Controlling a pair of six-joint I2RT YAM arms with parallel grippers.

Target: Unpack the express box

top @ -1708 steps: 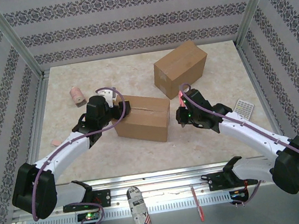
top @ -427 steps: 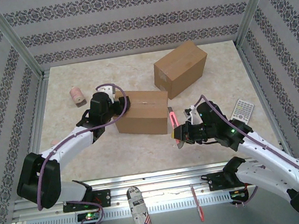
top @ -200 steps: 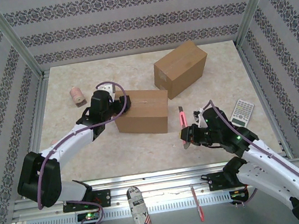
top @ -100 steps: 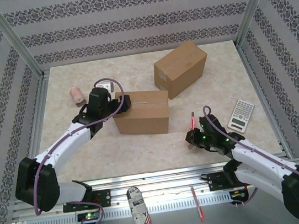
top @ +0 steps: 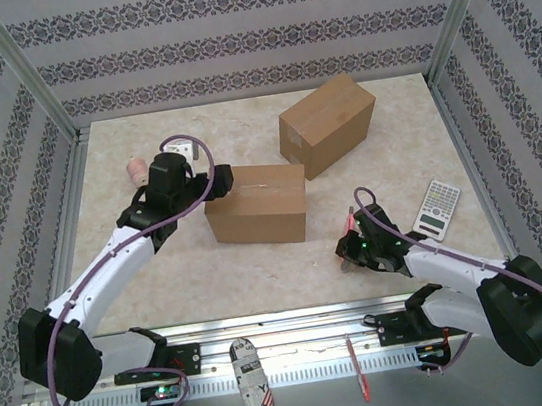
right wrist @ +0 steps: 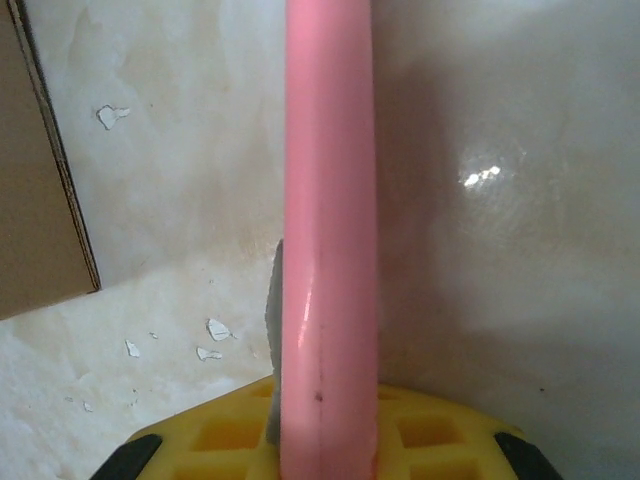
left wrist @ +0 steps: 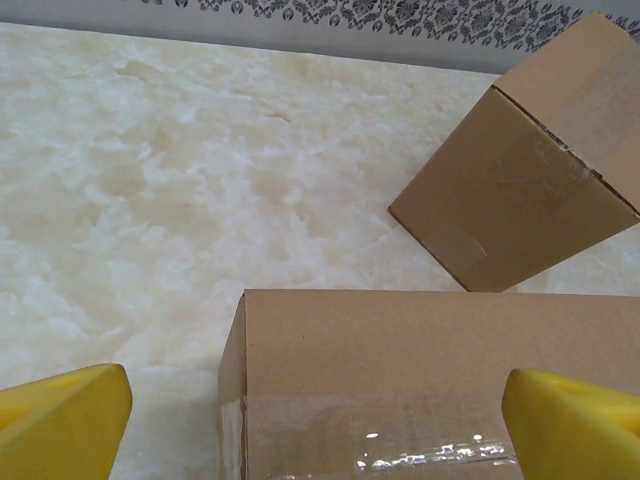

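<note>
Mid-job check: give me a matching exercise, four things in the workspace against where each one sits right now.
Things:
1. pink utility knife
2. grey calculator
3. clear-taped brown cardboard box
4. small pink roll

Places:
A. far left of the table
B. mid-table, just ahead of the left fingers
C. gripped in the right fingers
D. lying flat at the right side

Pairs: 1-C, 2-D, 3-B, 4-A.
</note>
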